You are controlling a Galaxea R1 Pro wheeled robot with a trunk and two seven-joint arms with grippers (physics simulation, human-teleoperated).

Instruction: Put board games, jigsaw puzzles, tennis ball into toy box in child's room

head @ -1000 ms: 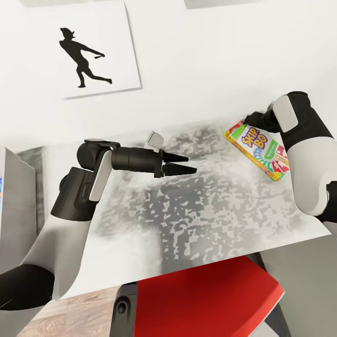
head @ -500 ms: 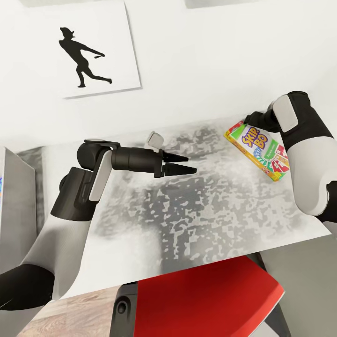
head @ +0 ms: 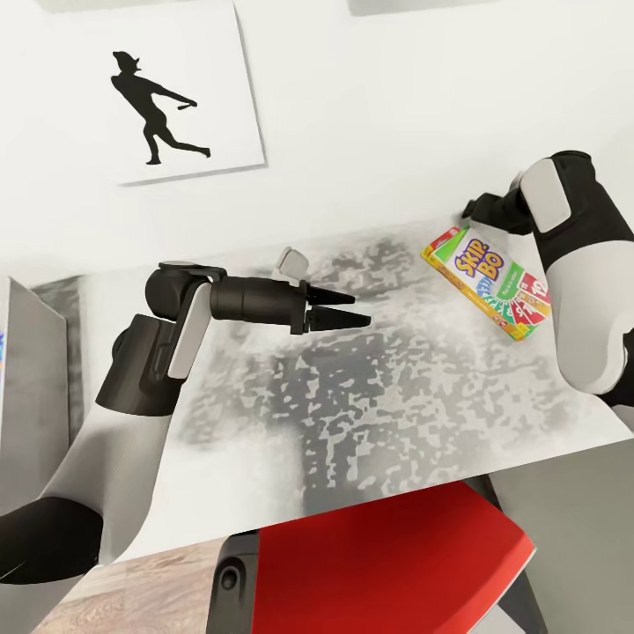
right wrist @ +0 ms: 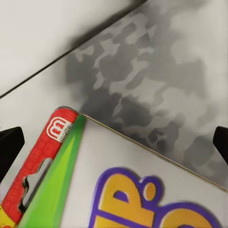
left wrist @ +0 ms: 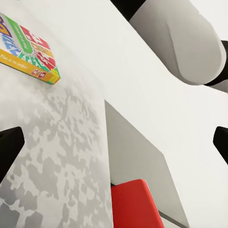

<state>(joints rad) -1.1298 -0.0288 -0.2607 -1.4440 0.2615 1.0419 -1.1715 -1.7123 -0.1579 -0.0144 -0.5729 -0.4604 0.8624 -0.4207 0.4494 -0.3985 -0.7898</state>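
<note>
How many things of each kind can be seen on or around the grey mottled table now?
Flat board game box with green, red and yellow lid: 1
Black baseball-player silhouette picture on the white wall: 1
Red chair seat at the table's near edge: 1
Robot grippers, left and right: 2
Total: 5

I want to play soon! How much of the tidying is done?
Nothing here looks finished yet. The Skip-Bo game lies flat on the table, not in any box. The right gripper hangs open over the game's far end, touching nothing. The left gripper is open over the table's middle. Picking the game up and boxing it is left to do.
</note>
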